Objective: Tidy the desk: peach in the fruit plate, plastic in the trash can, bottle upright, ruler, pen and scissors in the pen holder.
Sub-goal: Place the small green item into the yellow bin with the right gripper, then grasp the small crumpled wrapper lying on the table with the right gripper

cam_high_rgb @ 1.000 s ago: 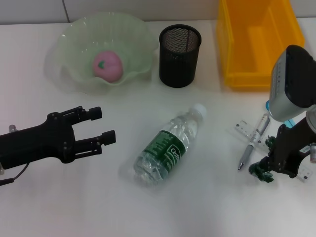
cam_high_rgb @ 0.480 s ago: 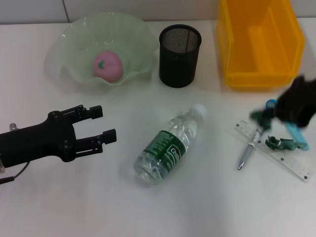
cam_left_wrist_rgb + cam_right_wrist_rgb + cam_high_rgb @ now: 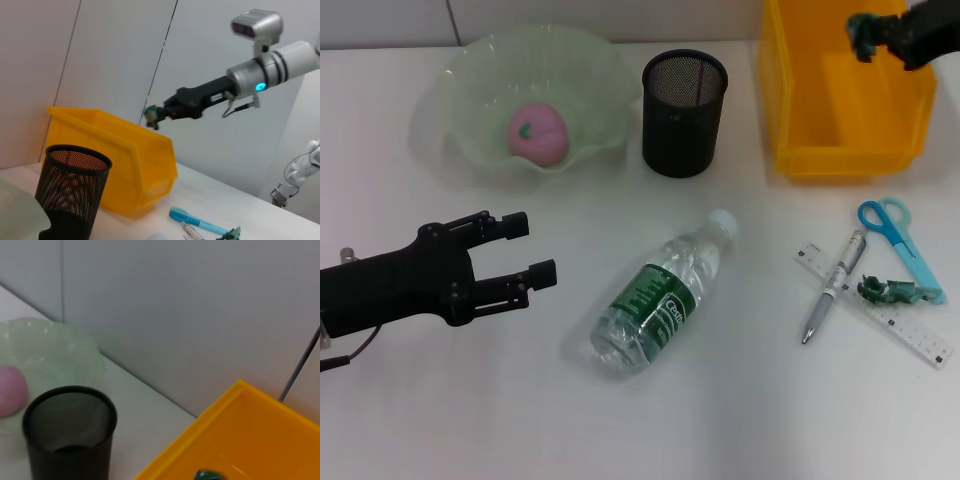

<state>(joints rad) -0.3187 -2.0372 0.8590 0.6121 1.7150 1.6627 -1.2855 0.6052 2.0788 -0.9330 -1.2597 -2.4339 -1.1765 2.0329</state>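
Right gripper [image 3: 868, 30] is pinching a crumpled green plastic scrap [image 3: 863, 24] over the yellow plastic bin [image 3: 790, 110], probably for dropping; left gripper [image 3: 532, 252] is idling, fingers apart.

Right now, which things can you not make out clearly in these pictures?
- Right gripper: head view cuts its arm at the edge.
- Yellow trash can: far end cut off in head view.
- Bottle: nearly absent from the left wrist view, cut by the edge.
- Ruler: partly covered by pen.
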